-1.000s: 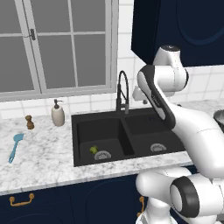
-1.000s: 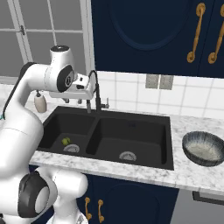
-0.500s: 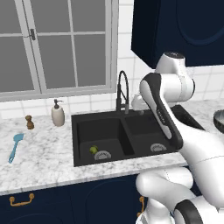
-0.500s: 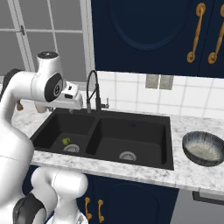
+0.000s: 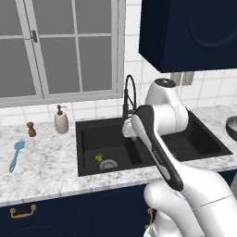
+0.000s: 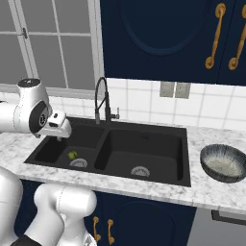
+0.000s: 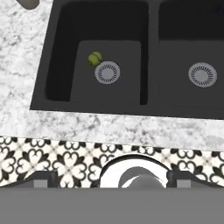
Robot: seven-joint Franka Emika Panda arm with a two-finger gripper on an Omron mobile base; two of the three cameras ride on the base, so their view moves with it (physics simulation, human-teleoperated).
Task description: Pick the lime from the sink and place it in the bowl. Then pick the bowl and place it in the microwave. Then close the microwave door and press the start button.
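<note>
The lime (image 5: 98, 159) lies on the floor of the left basin of the black sink (image 5: 88, 132), just beside the round drain; it also shows as a small yellow-green ball (image 6: 72, 154) (image 7: 95, 57). My gripper (image 6: 59, 136) hangs in front of the left basin, well clear of the lime. In the hand view its fingertips (image 7: 43, 177) stand wide apart at the bottom, so the gripper (image 7: 112, 179) is open and holds nothing. The striped gray-blue bowl (image 6: 223, 163) sits on the counter right of the sink, seen too at the frame's edge (image 5: 232, 127). The microwave is out of view.
A tall black arched faucet (image 6: 102, 98) rises behind the divider between the basins. A soap dispenser (image 5: 61, 121), a small brown shaker (image 5: 31, 129) and a blue spatula are on the marble counter left of the sink. Dark blue cabinets hang overhead.
The arm has swung left and down from beside the faucet to in front of the left basin. The jaws have spread from partly open to wide open.
</note>
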